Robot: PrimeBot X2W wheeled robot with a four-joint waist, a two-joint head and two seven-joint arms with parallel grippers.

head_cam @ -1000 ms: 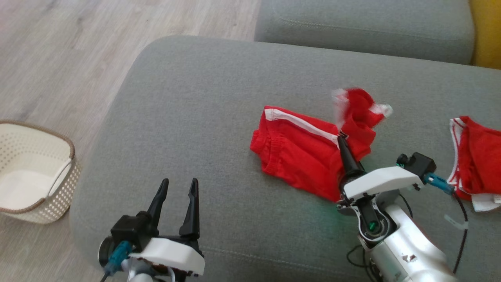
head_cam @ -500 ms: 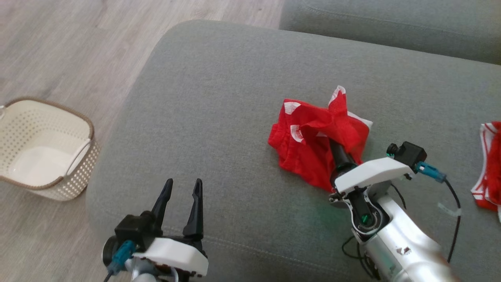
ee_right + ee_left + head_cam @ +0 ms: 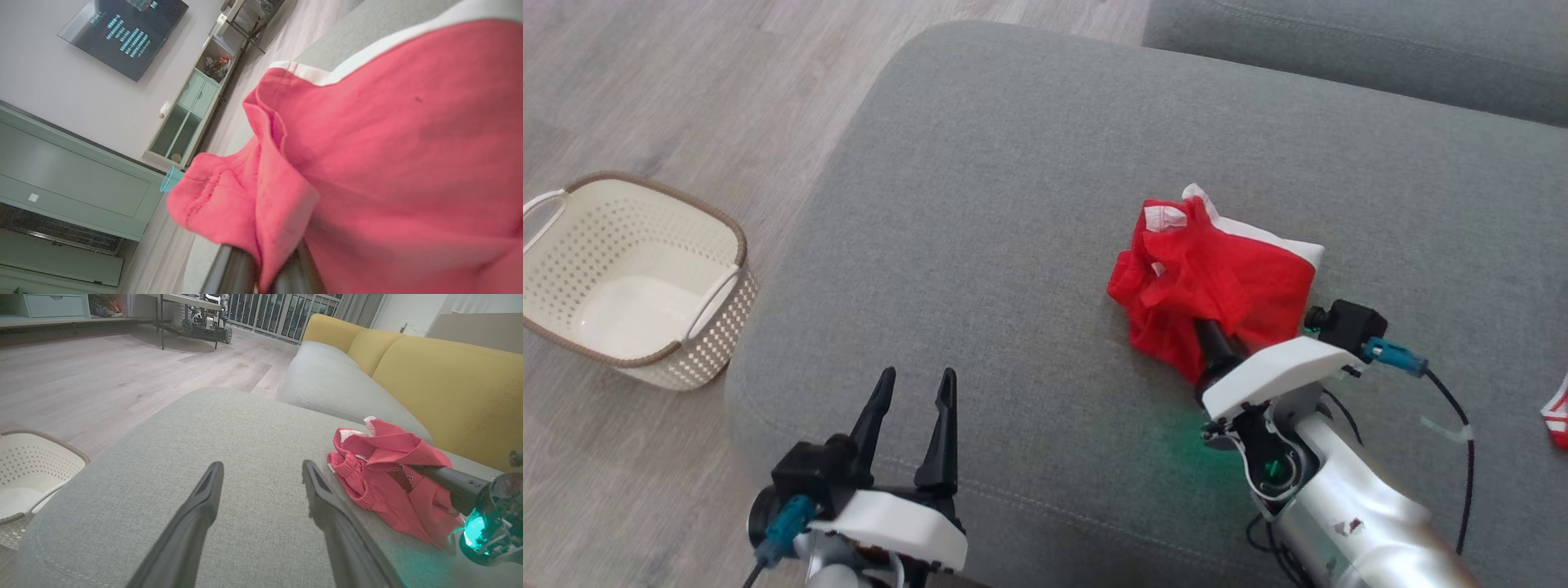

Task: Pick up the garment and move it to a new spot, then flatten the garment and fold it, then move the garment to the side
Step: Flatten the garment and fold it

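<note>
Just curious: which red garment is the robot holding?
The crumpled red shorts clamped in its right fingers; the other garment lies apart at the right edge.

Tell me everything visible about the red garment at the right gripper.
The garment is red, soft-looking fabric with white trim along one edge and a gathered, stitched hem. It is bunched and crumpled, draped over the right gripper, which is shut on a fold; its lower part rests on the grey cushion.

left hand (image 3: 917, 373): long black fingers (image 3: 943, 441) | wrist covers (image 3: 1274, 371): white | forearm (image 3: 1364, 523): silver | connectors (image 3: 1392, 355): teal | cables (image 3: 1470, 457): black
</note>
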